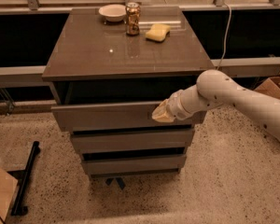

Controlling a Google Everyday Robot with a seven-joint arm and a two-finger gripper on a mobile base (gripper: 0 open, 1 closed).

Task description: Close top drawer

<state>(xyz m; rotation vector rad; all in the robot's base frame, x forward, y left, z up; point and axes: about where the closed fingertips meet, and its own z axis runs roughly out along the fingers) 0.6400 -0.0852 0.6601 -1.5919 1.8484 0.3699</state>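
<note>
dim and warm, lit from overhead. one small glare spot on the glossy cabinet top [93,55], plus a faint reflection of the can [132,18]. deep shadow under the top's overhang and in the gaps around the lower drawers [130,141]. brightest on the white arm [233,94] and the yellowish gripper [162,115], set against the top drawer [102,116] front, towards its right end. near-black on either side behind the cabinet.

Arm [245,101]: white, smooth tubular shell, swelling to a rounded joint. Small dark dots are scattered along the shell. Wrist: pale ringed collar with a thin grey band. Gripper [162,114]: tan-yellow, tapered, duller than the arm. It sits at the arm's end, against the front of the top drawer [102,117].
</note>
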